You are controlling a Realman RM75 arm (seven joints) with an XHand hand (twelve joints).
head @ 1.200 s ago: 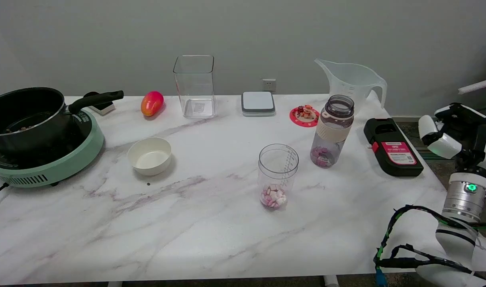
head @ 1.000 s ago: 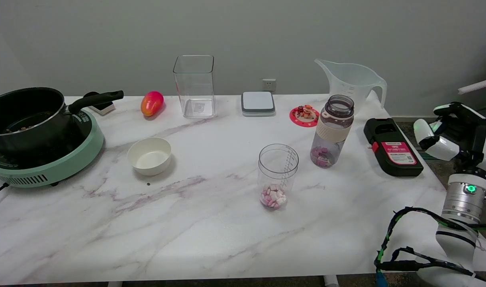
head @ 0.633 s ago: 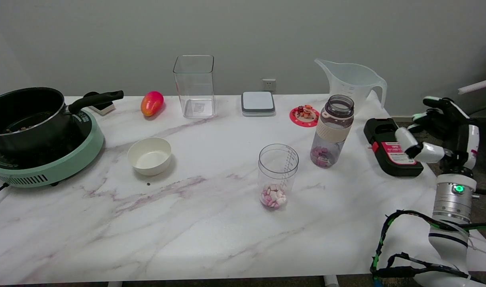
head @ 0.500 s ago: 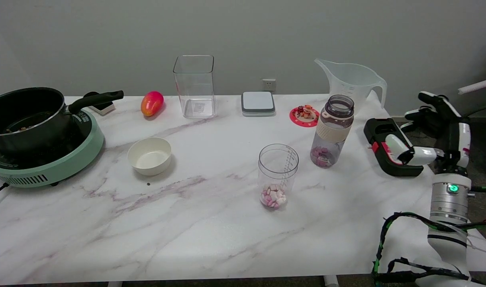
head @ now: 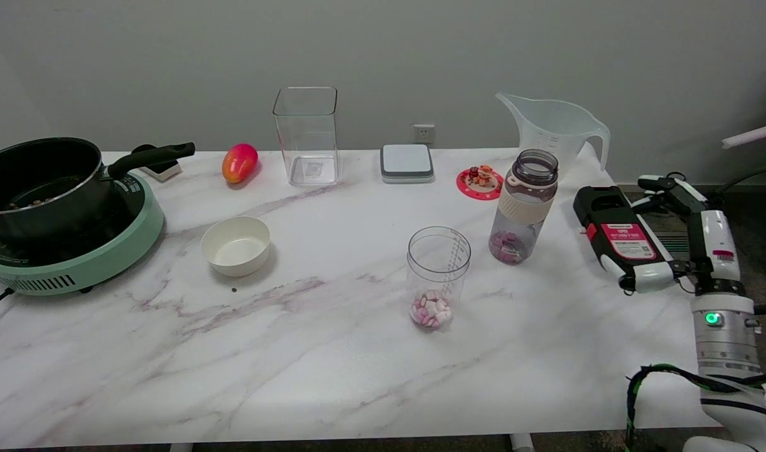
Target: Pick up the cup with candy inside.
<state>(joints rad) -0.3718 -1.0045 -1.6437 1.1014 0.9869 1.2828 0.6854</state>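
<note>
A clear measuring cup with pink and white candy at its bottom stands upright in the middle of the marble table. My right hand hangs at the table's right edge, well to the right of the cup. Its fingers are spread apart and it holds nothing. The thumb reaches toward the table over the black box, while the other fingers point away behind it.
A bottle with candy stands right behind the cup. A black box with a red label lies under my hand. Also here: a clear jug, a white bowl, a pan on a green cooker, a square clear container, a mango.
My right hand has moved left from beyond the table's edge toward the black box and has opened out, fingers spreading. The cup and other things have not moved.
</note>
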